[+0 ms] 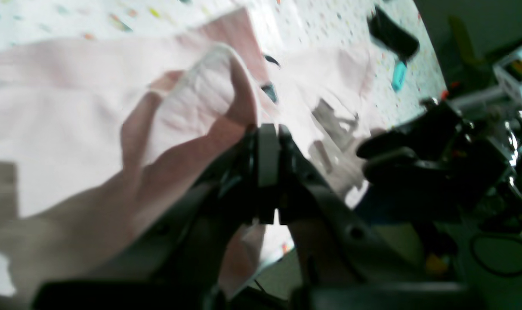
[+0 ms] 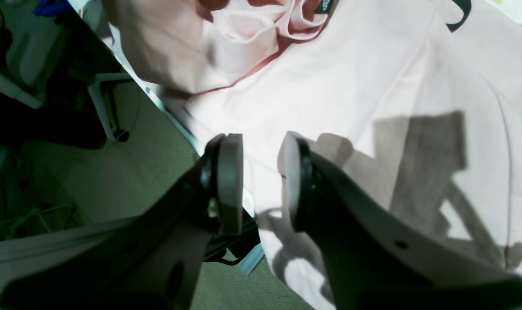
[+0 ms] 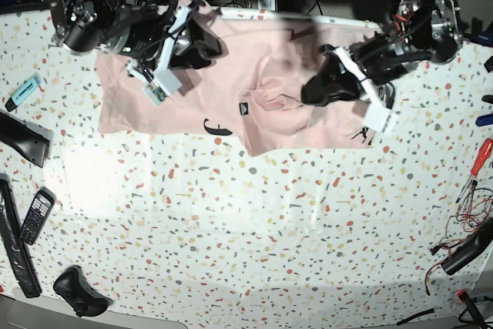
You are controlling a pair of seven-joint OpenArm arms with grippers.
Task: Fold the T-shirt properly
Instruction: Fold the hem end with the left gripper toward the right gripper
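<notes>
Pinching T-shirt [image 1: 71, 112] fold, left fingers [image 1: 267, 150] clamped, right fingers [image 2: 233, 181] parted over table edge [image 2: 187, 129]

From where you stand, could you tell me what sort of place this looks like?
Probably a robotics lab workbench: a speckled table with the T-shirt spread out, a red screwdriver, loose wires and a handset lying about.

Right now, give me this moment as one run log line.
task: fold T-shirt | left pincer: shut on T-shirt, bunched fabric | right pincer: open over shirt at table edge | fold: not done
</notes>
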